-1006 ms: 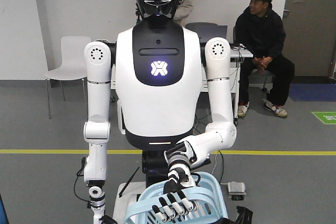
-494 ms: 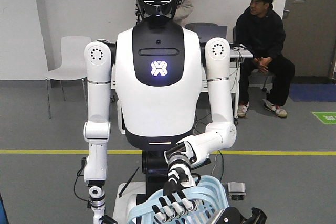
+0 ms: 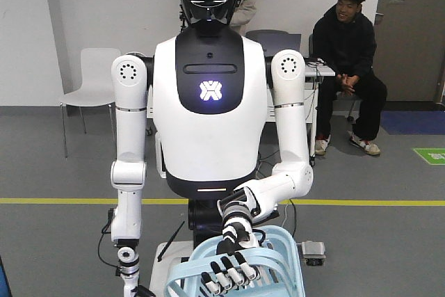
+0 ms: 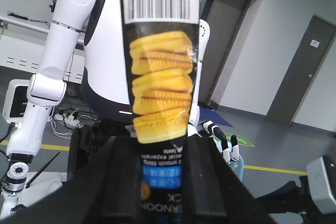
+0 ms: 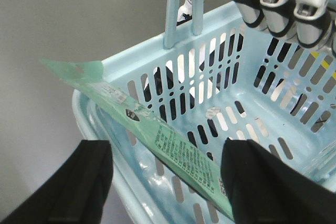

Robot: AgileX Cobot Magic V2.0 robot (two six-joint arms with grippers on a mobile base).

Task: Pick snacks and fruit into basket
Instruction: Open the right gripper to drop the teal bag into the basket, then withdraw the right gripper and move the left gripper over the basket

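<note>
One pouch [image 5: 173, 149], straddling basket [image 5: 139, 51] rim, tip outside

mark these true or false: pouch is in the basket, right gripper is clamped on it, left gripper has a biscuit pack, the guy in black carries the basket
1. The mint-green pouch leans inside the basket, one corner poking over the rim. True.
2. The right gripper is clamped on the pouch. False: its jaws stand wide apart on either side of the pouch.
3. The left gripper holds a black pack printed with yellow biscuits. True.
4. A person in black carries the basket. False: the seated man is back by the wall. The white humanoid's hand grips the basket.
</note>
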